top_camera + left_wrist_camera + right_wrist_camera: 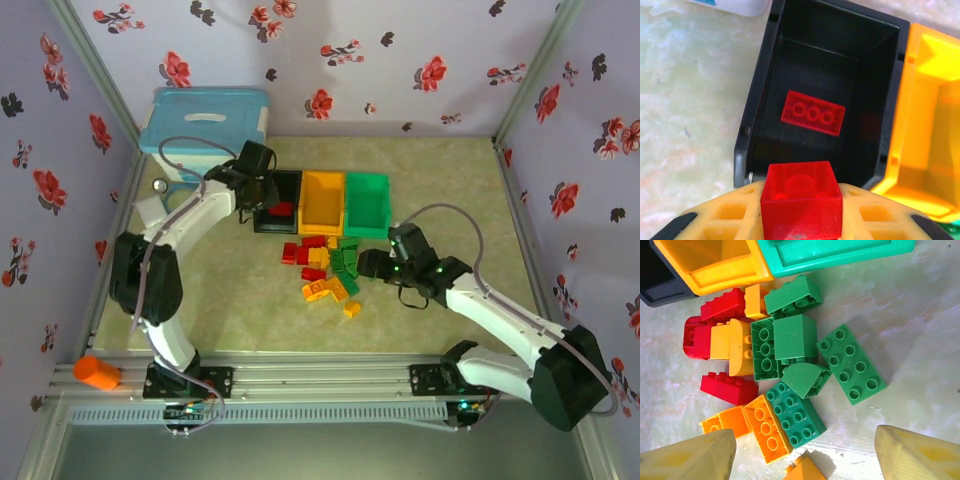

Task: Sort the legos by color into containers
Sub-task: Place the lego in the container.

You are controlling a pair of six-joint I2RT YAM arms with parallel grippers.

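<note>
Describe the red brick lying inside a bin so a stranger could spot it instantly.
On the table, find the black bin at the left end of the bin row. The red brick lies flat on its floor, hollow underside up, showing three round tubes in a line. Other red bricks lie loose on the table outside.

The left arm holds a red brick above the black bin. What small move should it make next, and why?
Probably open the left end effector and let the red brick fall. It is shut on that brick above the black bin, by its near wall, and another red brick already lies inside, so the colour matches.
</note>
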